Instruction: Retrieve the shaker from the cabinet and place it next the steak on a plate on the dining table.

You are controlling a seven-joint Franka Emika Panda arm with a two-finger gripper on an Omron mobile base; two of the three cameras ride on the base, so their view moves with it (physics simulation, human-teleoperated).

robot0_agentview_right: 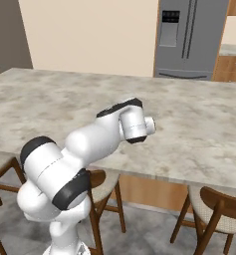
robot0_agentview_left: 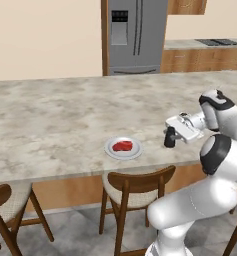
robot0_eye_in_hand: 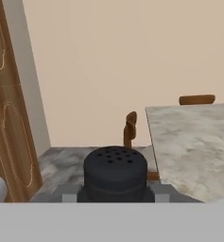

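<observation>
Left base view: shaker (robot0_agentview_left: 169, 137) held over the dining table (robot0_agentview_left: 50, 115).
Gripper (robot0_agentview_left: 171, 136) clamps it just right of the plate (robot0_agentview_left: 110, 150) with steak (robot0_agentview_left: 122, 146).

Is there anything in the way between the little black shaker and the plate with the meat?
No. The gripper holds the shaker just right of the plate with the steak, and only bare dining table top lies between them.
</observation>
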